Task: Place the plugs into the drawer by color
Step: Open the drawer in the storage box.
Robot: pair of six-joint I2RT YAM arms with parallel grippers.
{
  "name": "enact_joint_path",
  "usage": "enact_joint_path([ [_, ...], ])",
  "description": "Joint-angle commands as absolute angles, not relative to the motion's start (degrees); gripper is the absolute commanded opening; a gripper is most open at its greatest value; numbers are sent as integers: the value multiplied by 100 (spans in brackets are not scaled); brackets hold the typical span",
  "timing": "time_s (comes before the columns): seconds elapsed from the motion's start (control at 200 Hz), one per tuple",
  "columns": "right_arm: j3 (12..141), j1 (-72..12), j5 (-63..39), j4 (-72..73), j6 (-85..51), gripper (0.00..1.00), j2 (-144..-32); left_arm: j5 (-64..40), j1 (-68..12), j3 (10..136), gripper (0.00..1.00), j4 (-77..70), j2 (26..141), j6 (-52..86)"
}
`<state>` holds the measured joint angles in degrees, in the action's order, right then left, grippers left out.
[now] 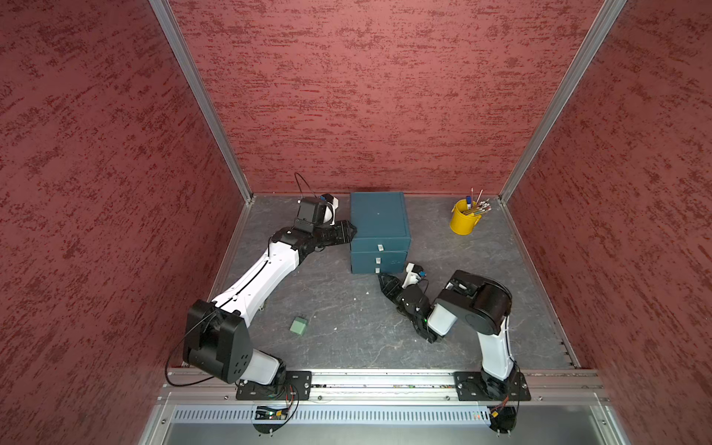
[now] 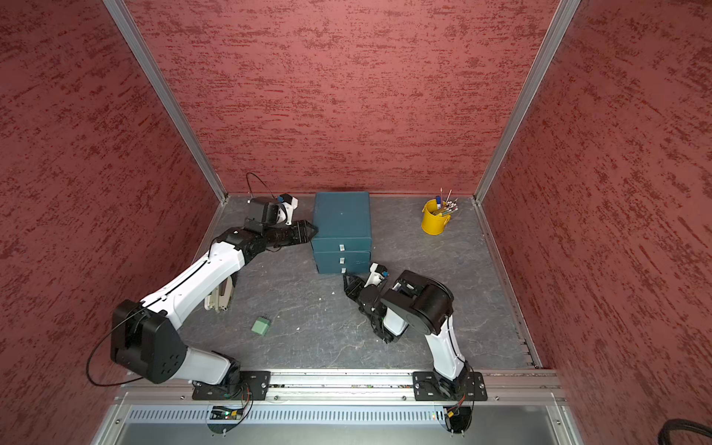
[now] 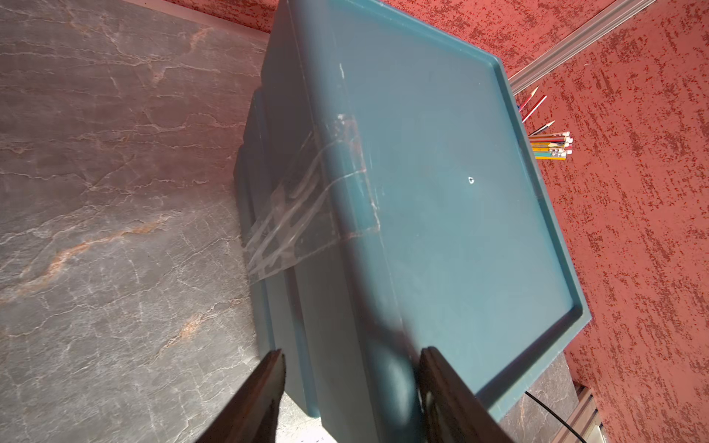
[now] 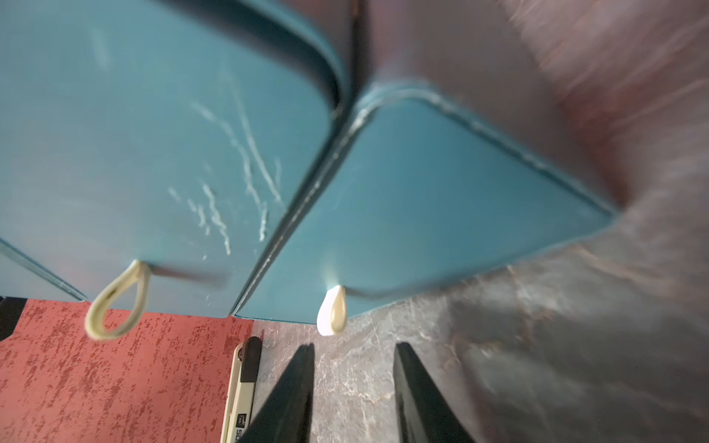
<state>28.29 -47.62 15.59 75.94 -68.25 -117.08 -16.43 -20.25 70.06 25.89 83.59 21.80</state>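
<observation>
The drawer (image 1: 379, 219) (image 2: 341, 219) is a dark teal chest at the back middle of the table, with three white pull tabs down its front. My left gripper (image 1: 351, 231) (image 3: 353, 353) holds its upper left edge. One finger lies over the top and one hangs beside the side wall. My right gripper (image 1: 381, 275) (image 4: 355, 347) is low in front of the bottom drawer, jaws apart and holding nothing. The bottom tab (image 4: 333, 316) hangs just ahead of the fingertips. One sage green plug (image 1: 299, 325) (image 2: 261, 325) lies on the table at the front left.
A yellow bucket (image 1: 464, 221) (image 2: 434, 223) of pencils stands at the back right. A beige object (image 2: 219, 296) lies under my left forearm, partly hidden. Red walls close in three sides. Clear tape (image 3: 284, 230) runs down the chest's left side.
</observation>
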Motion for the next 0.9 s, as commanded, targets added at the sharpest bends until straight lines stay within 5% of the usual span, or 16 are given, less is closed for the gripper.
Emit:
enact_joint_path([
  [0.0,3009,-4711,1245,7884,-6756,37,-11802,-1534,-1965,6877,59,2835,8314,2099],
  [0.411,3182,-4649,1406,7779,-6793,27,-11874,-1521,-1962,6908,58,2868,8319,2066],
  [0.601,3195,-4621,1353,7641,-6852,0,-11841,-1519,-1965,6901,57,2878,8315,2059],
  [0.892,2744,-4782,1318,7462,-6990,0,-11511,-1492,-1964,6908,58,2878,8328,2091],
])
